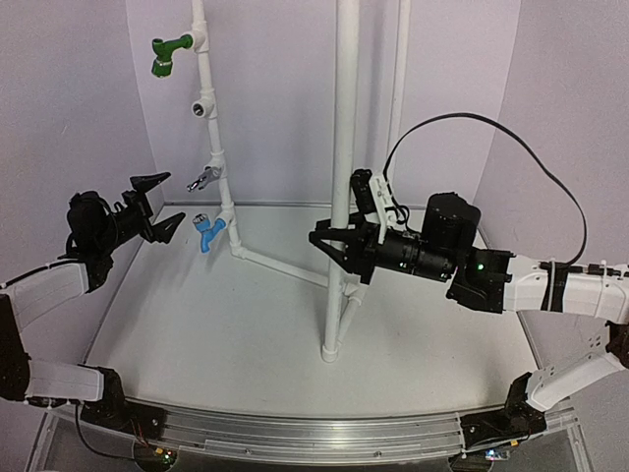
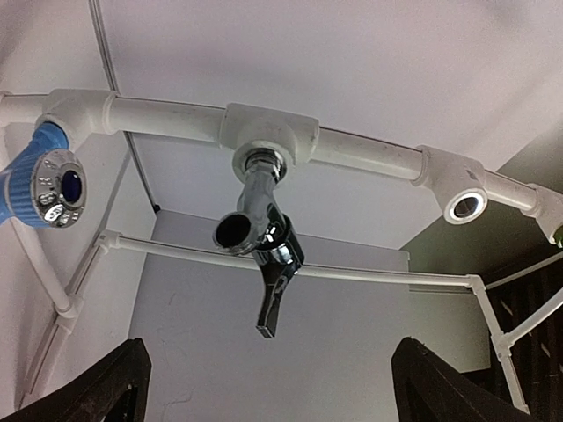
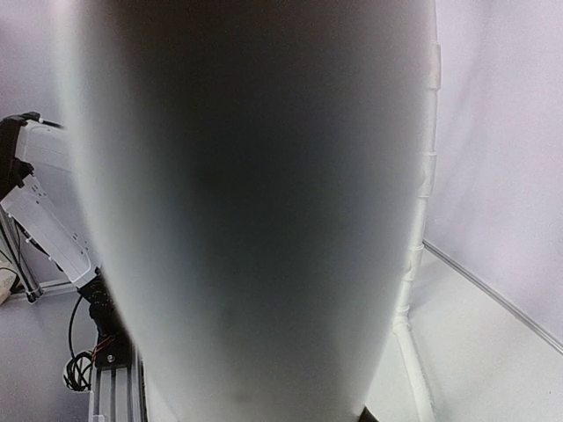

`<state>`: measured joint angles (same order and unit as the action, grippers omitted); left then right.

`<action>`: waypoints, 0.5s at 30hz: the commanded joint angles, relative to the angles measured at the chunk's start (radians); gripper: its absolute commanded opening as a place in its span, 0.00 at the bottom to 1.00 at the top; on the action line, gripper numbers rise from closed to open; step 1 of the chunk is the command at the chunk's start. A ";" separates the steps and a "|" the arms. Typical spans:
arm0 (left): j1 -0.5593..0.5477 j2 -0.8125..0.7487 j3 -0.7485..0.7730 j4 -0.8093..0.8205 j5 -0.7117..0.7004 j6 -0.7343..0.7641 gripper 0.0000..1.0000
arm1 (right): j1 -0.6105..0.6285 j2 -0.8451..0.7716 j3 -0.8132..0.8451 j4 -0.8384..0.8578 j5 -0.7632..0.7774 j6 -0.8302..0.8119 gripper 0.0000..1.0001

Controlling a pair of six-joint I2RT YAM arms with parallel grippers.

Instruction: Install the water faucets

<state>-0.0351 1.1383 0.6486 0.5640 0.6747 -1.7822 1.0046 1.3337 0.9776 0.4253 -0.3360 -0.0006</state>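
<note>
The white pipe rack (image 1: 208, 88) carries three water faucets. A green one (image 1: 167, 54) sits at the top, a chrome one (image 1: 204, 178) lower down, and a blue one (image 1: 209, 231) near the bottom. My left gripper (image 1: 162, 205) is open, just left of the chrome and blue faucets and touching neither. In the left wrist view the chrome faucet (image 2: 259, 237) hangs from its tee, above the gap of the left gripper (image 2: 271, 374), and the blue faucet (image 2: 44, 185) is at the left. My right gripper (image 1: 337, 251) is shut on the upright white pipe (image 1: 344, 147), which fills the right wrist view (image 3: 246, 211).
One tee socket (image 1: 203, 106) between the green and chrome faucets has nothing in it; it shows as a round opening (image 2: 464, 204) in the left wrist view. A slanted pipe (image 1: 280, 264) runs along the table from the rack to a joint behind the upright pipe. Purple walls close in the sides and back.
</note>
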 commanded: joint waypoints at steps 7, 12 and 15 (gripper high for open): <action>-0.109 0.176 0.102 0.234 -0.083 -0.089 1.00 | 0.033 0.017 0.060 0.050 -0.139 0.244 0.00; -0.115 0.208 0.105 0.255 -0.151 -0.093 0.98 | 0.034 0.001 0.048 0.052 -0.131 0.244 0.00; -0.115 0.237 0.124 0.268 -0.167 -0.104 0.95 | 0.033 -0.003 0.046 0.050 -0.129 0.243 0.00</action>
<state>-0.1472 1.3466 0.7081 0.7417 0.5572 -1.8624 1.0050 1.3426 0.9890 0.4246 -0.3462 0.0007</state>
